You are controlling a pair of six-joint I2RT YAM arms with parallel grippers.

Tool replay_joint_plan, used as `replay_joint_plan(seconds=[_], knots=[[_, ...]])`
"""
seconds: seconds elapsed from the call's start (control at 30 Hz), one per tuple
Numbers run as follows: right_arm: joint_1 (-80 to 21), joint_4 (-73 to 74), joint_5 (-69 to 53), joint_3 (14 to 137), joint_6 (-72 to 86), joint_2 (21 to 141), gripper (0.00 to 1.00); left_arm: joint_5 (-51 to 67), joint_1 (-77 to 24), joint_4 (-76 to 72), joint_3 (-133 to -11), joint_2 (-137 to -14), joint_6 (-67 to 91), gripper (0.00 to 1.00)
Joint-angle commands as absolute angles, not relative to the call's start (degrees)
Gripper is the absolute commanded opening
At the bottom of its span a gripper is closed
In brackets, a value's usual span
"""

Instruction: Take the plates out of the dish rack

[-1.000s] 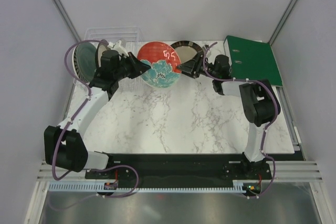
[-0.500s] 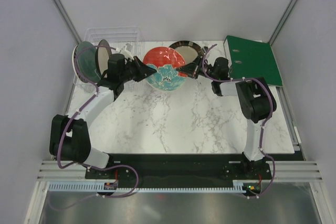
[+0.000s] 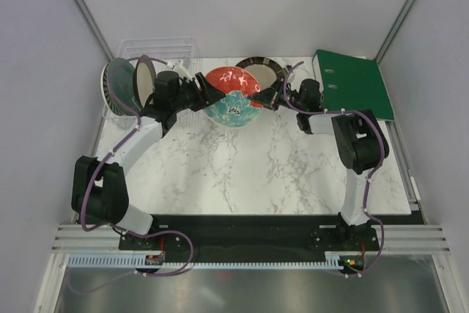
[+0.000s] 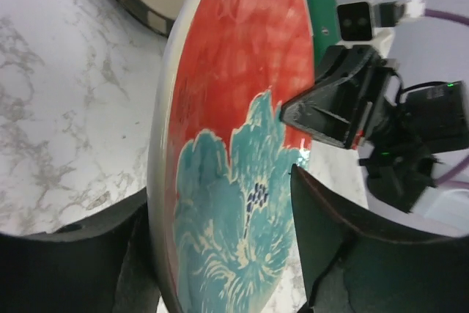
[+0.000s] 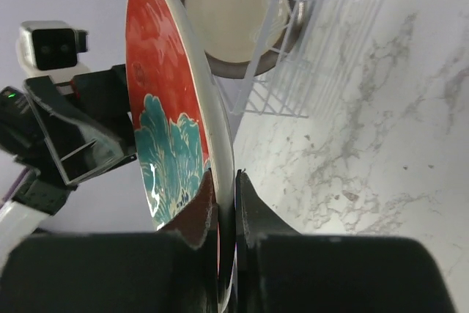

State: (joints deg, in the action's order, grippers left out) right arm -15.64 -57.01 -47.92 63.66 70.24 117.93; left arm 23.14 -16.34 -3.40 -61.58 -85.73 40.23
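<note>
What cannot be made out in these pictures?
Top view: how many plates stand in the clear plastic dish rack; the left arm covers part.
Left wrist view: the far side of the red round plate with teal flowers.
Right wrist view: that plate's lower edge, behind the right fingers.

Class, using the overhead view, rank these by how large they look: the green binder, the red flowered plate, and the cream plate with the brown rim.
Largest: green binder.
Middle: red plate.
Smallest: cream plate, though the red plate covers part of it, so their true sizes may well match.
</note>
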Motion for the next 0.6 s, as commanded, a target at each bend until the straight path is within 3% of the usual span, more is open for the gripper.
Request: replay_joint_plan(seconds=[0.0,0.13,0.57], knots=[[-14.07,-41.36,-42.2,69.85,53.77,107.85,0.0,15.04,-16.87,-1.06,-66.53,-82.89,30.6,0.72],[-11.69,-27.45,-37.62,75.22,48.52,106.26,0.0,7.75,-16.7,3.07,-69.51,-81.74,25.59,0.77],[-5.8,-19.08,-33.93,93.57,47.81,121.45,0.0,-24.59,-16.35,4.48,-73.39,-80.24,6.52,0.84]])
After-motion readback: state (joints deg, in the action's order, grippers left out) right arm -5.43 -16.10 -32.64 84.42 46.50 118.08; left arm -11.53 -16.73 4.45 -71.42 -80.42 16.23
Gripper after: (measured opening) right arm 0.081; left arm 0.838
